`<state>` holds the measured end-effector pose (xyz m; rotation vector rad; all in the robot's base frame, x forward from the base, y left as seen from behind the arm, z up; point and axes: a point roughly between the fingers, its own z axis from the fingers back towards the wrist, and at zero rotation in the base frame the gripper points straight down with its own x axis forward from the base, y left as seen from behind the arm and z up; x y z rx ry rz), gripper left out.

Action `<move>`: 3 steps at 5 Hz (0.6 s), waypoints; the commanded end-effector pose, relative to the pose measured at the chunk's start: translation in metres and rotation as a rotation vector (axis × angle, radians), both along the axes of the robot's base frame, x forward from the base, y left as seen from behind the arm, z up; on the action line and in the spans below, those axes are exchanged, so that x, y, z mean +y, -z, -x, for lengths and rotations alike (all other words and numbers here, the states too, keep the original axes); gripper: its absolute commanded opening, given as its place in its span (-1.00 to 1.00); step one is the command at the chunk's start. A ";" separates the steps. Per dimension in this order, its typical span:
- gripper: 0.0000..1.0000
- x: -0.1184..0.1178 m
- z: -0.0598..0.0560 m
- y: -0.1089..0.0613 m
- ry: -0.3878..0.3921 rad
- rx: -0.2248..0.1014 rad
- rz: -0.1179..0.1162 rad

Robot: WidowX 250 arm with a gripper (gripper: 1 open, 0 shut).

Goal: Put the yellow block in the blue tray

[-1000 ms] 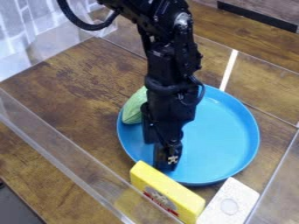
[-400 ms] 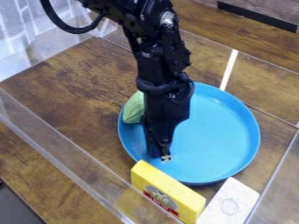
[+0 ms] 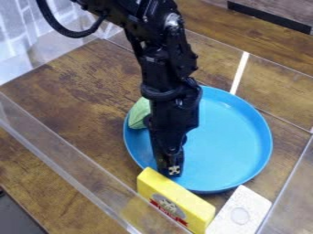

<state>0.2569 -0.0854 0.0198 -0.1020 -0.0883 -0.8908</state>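
1. The gripper (image 3: 173, 168) points straight down over the near-left part of the blue tray (image 3: 239, 137). Its tip is small, dark and seen against the tray's rim, so the gap between its jaws is hard to read; I cannot tell how far open it stands. Nothing shows between the jaws, and it holds nothing that can be made out.
2. The black arm (image 3: 166, 73) covers the left part of the tray and most of a green object (image 3: 143, 111) lying at the tray's far-left edge; only a sliver of green shows beside the arm.
3. A white square piece (image 3: 242, 212) at the near right is cut off by the bottom edge of the view.
4. A clear plastic wall (image 3: 73, 187) runs along the near-left side of the wooden table (image 3: 73, 91), and its glare blurs what lies behind it.
5. The yellow block (image 3: 174, 200) stands on its long narrow edge on the table, outside the tray, just beside the tray's near rim and just below the gripper's tip.
6. The block's long axis runs on a slant, from its left, farther end down to its right, nearer end, roughly following the tray's near edge.
7. Whether the gripper's tip touches the block cannot be told.
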 end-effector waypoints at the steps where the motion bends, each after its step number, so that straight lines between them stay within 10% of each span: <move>1: 1.00 0.001 -0.002 -0.002 0.004 -0.022 0.013; 3: 1.00 -0.003 -0.001 0.000 0.037 -0.035 0.024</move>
